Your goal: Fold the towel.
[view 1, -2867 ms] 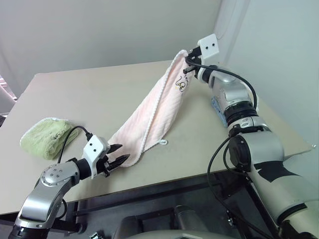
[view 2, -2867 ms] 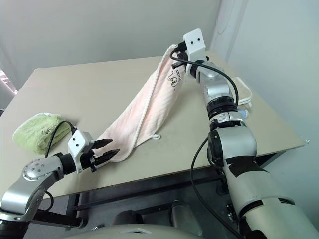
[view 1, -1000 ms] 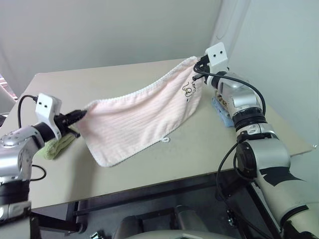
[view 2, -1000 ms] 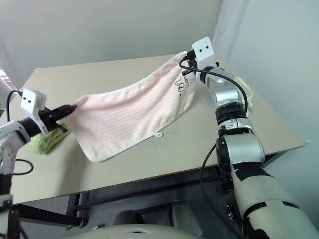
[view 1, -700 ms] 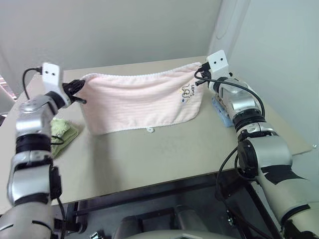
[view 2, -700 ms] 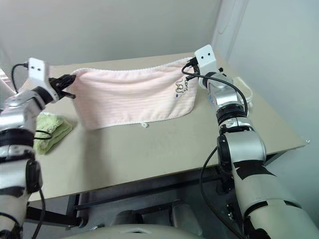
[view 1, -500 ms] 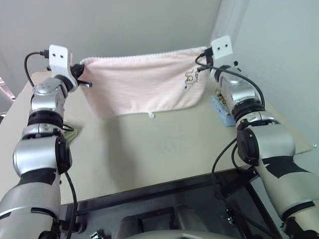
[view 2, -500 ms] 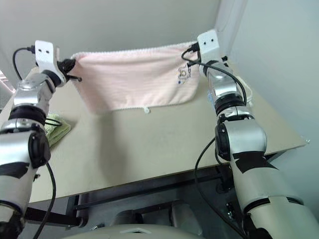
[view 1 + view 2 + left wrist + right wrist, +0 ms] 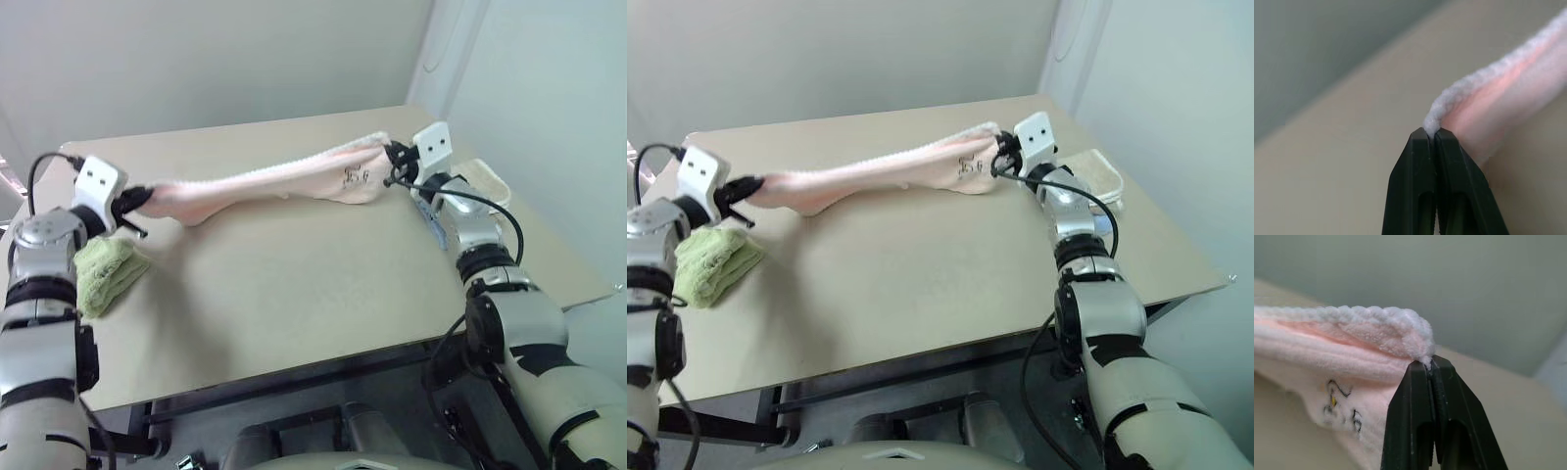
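Towel (image 9: 274, 182), hanging spread high a moment ago, now lowered near table (image 9: 294, 284), left gripper (image 9: 138, 201) and right gripper (image 9: 391, 162) clamping its corners, ready for laying flat.

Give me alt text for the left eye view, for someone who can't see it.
A pale pink towel stretches across a beige table, its ends pinched by the shut left gripper and right gripper. A folded light green towel lies near the table's left edge.

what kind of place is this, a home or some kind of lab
Probably a lab or test room, not a home: a bare beige table against plain walls, with only practice cloths on it: a pink towel, a folded green towel and a few more folded cloths.
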Available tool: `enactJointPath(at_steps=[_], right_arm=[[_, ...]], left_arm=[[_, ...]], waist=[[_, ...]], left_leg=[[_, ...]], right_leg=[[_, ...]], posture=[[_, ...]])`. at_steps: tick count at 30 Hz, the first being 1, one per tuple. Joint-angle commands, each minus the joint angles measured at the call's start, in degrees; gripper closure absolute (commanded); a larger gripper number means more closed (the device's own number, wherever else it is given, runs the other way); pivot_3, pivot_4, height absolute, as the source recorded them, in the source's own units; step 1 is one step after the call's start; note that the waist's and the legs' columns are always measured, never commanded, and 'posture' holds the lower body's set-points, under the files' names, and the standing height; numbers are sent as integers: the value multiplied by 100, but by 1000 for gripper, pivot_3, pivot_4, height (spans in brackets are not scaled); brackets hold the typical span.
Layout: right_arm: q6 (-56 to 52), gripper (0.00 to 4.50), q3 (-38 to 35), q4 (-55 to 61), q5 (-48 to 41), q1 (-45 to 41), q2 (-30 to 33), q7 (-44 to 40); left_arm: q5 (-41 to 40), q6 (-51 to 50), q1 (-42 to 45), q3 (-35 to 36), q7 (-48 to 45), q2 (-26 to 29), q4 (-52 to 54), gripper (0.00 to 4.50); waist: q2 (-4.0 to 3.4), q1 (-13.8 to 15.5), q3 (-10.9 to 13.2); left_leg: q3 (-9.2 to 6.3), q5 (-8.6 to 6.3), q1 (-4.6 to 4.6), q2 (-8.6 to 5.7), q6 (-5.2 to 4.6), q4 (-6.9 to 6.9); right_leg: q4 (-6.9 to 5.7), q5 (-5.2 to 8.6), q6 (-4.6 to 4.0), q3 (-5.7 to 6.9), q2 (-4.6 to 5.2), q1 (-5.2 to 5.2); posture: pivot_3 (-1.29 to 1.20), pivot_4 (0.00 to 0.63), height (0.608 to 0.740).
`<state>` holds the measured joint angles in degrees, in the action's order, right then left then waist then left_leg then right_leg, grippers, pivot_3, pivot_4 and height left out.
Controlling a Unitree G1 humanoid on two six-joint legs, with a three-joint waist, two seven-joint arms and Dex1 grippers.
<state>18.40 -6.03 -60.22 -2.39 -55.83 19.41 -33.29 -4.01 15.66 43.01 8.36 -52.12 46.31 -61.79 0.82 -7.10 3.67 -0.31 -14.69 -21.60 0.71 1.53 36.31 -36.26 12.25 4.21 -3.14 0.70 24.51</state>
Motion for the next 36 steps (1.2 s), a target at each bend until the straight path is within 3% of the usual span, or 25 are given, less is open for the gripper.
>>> enactJointPath(at_steps=[1,10,17,28,36], right_arm=[[-497,4500,-136,1514,-525,278,172,-487],[-3290,4500,-221,4932,-1916,2035,1053,-1621],[-4307,4500,-7,6562,-2546,3505,1848,-2521],[-5278,4500,-343,7330,-3226,4403,2508,-2846],[-4886,4500,-577,7434,-3055,5224,2867,-3004]], left_arm=[[-574,-338,-607,430,-424,356,1337,4475],[-1440,-1850,-3124,1068,-534,491,4546,4475],[-1440,-2172,-4278,1176,-704,672,5646,4475],[-1563,-2538,-5584,1929,-1049,926,6322,4475],[-1309,-2051,-5709,1633,-1112,769,5996,4475]], waist=[[0,17,0],[0,171,-2],[1,305,-3],[0,317,-2],[-2,311,-2]], left_leg=[[-2,0,-1,4,0,6],[-2,0,17,18,0,19],[14,-1,24,26,0,50],[20,-12,18,54,18,68],[26,-17,9,69,25,40]], right_leg=[[-4,0,0,1,1,0],[-6,5,-6,-1,7,-14],[-6,36,-22,3,-6,-27],[23,35,-25,22,7,-13],[84,34,-25,41,19,-30]], posture=[[0,0,729],[0,0,729],[0,0,729],[0,0,729],[0,0,729]])
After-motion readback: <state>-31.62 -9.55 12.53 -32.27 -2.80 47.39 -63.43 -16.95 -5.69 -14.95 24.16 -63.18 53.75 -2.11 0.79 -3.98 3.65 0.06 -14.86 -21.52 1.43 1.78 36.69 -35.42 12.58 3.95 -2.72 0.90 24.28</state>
